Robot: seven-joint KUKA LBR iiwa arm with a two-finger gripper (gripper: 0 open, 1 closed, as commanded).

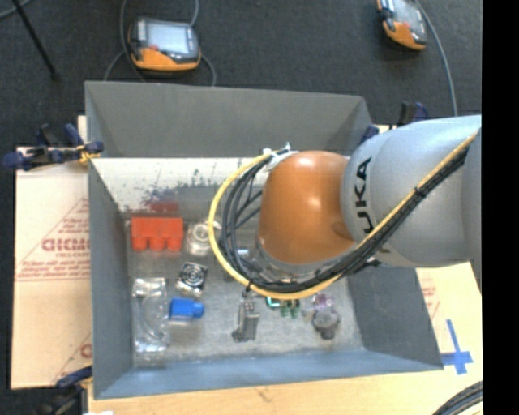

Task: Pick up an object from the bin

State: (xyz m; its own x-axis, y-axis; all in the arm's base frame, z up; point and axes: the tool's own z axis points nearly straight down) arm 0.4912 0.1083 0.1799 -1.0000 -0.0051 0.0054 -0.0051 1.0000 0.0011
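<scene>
Take the grey metal bin (219, 121) as your marker. Beyond its far wall and past both far corners you see a dark charcoal floor (284, 49) with a faint speckle. Beyond the bin's far-left corner lies an orange-and-black handheld device with a pale screen (164, 42), and a thin black cable (123, 16) runs from it toward the top edge. Beyond the far-right corner lies a second orange-and-black device (403, 23), cut off by the frame, and its thin grey cable (447, 69) curves back toward the bin. The light on the floor is even, with soft shadows.
</scene>
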